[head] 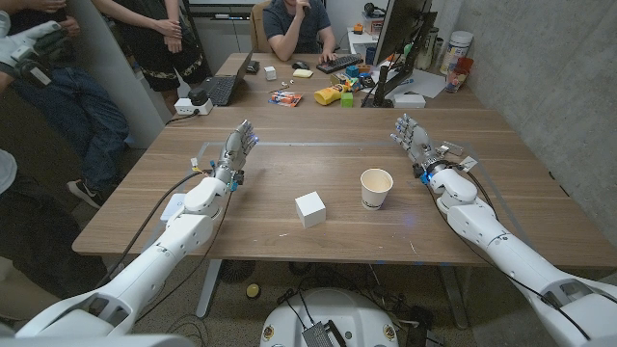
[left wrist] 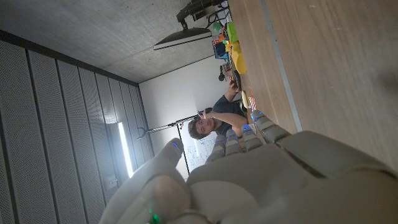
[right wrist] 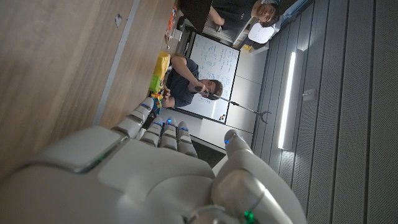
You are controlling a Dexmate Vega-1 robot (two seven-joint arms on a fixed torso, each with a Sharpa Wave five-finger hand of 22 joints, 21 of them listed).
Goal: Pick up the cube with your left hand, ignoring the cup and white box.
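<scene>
Currently left hand [head: 236, 151] stands upright above table [head: 289, 231] at 9 o'clock, fingers straight and apart, holding nothing. Right hand [head: 413, 138] mirrors it at 2 o'clock, empty. Cube [head: 309, 208]: plain white, near table centre, cup [head: 376, 188] at its 2 o'clock.

No legible text, label, brand or number. The snack packet [head: 284, 97] at twelve o'clock from the cube [head: 309, 208] carries print, perhaps lettering, too small to read; whiteboard [right wrist: 213, 62] scribbles likewise unreadable.
</scene>
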